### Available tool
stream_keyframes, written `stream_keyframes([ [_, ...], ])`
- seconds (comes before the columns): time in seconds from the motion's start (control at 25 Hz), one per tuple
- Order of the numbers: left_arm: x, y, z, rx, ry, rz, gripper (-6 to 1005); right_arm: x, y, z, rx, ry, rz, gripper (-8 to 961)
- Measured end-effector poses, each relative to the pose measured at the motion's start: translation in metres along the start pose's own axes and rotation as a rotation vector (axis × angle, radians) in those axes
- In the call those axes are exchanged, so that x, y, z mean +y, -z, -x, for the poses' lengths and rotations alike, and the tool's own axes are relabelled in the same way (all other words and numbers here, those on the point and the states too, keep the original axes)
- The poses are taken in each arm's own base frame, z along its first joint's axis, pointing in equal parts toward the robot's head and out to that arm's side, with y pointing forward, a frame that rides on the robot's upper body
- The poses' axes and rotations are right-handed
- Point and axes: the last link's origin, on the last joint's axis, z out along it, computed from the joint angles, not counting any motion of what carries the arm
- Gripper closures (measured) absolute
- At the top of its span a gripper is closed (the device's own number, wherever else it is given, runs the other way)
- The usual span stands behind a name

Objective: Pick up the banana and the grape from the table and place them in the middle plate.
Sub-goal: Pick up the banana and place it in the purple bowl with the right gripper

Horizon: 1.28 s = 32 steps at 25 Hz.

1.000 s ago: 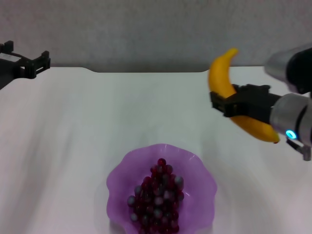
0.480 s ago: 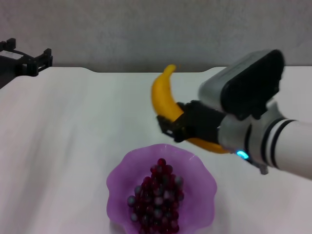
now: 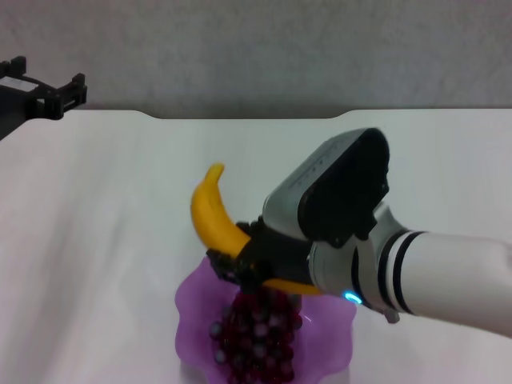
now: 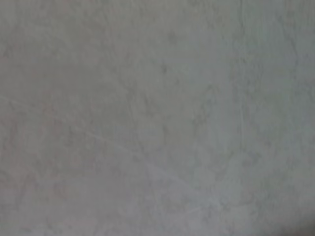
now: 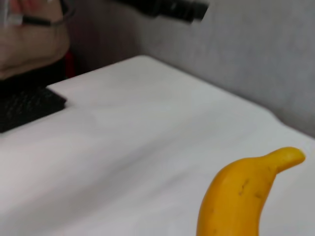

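From the head view, you see the right gripper [image 3: 240, 268] over the far rim of the middle plate [image 3: 192, 300], jaws pinching the banana [image 3: 212, 220] near its middle, one end rising free toward the far left. The grape [image 3: 258, 336] lies inside the plate, just under the gripper. The left gripper [image 3: 60, 98] sits parked beyond the far-left table [image 3: 120, 208] edge; its jaws are open. The left wrist view gives you only a blank grey surface. In the right wrist view, the banana [image 5: 241, 196] juts above the table [image 5: 123, 147]. No writing is readable.
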Motion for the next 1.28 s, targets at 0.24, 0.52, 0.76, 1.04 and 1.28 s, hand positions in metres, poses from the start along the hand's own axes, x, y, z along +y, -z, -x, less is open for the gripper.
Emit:
stream_keyframes([
  [0.24, 0.000, 0.000, -0.003, 0.007, -0.005, 0.001, 134, -0.006, -0.012, -0.016, 0.067, -0.014, 0.019, 411],
  [0.52, 0.002, -0.002, -0.007, 0.016, -0.007, 0.007, 134, -0.011, -0.026, -0.031, 0.131, -0.023, 0.021, 409],
  [0.76, 0.003, -0.002, -0.007, 0.017, -0.013, 0.007, 134, -0.007, -0.035, -0.035, 0.167, 0.003, 0.044, 407],
  [1.04, 0.003, -0.002, -0.007, 0.018, -0.013, 0.008, 134, -0.007, -0.040, -0.038, 0.195, 0.029, 0.047, 405],
  [1.28, 0.003, -0.002, -0.008, 0.019, -0.014, 0.008, 134, -0.004, -0.041, -0.038, 0.199, 0.036, 0.054, 403],
])
